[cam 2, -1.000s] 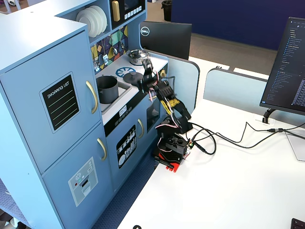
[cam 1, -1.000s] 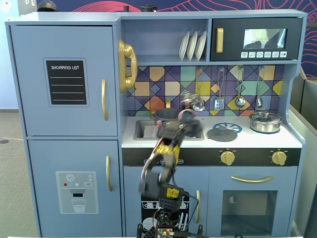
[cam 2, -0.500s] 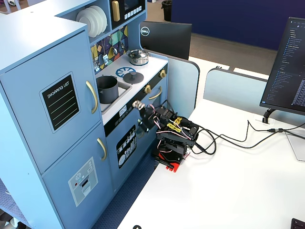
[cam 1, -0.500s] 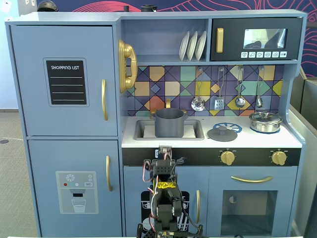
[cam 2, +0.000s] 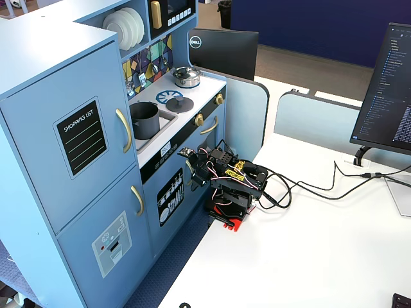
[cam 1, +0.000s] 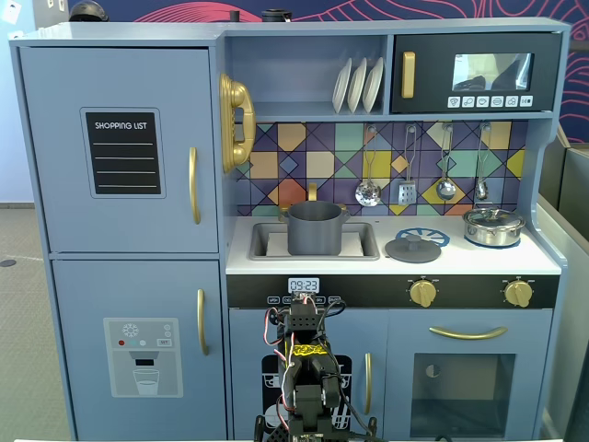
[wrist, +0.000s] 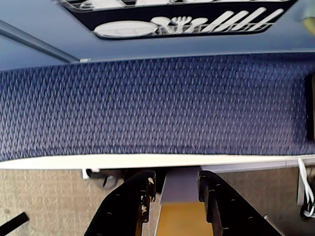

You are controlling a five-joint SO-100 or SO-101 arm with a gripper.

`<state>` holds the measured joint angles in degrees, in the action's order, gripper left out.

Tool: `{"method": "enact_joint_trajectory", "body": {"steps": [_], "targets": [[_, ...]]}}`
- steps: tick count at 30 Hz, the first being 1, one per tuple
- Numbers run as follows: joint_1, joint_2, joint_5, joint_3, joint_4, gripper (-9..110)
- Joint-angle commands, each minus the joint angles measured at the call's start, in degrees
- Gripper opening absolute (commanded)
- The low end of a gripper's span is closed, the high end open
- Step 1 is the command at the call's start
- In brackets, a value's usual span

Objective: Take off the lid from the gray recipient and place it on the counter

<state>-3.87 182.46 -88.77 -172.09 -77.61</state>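
Arm folded low, gripper empty

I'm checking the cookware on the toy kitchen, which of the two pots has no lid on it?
The matte dark-gray pot standing in the sink: it is open-topped, its lid lying flat on the counter. The shiny steel pot wears its lid.

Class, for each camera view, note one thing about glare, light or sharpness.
A fixed view: window glare on the microwave door. Wrist view: the claw is dark and soft against sharp blue carpet. Another fixed view: bright, even daylight washes out the white desk.
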Motion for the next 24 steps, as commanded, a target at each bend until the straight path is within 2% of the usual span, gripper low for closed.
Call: {"method": "enact_joint_trajectory", "body": {"steps": [1, 24], "targets": [[0.88, -0.35, 0.79, 0.09, -10.02, 2], [1.85, -0.35, 1.14, 0.09, -10.02, 8]]}}
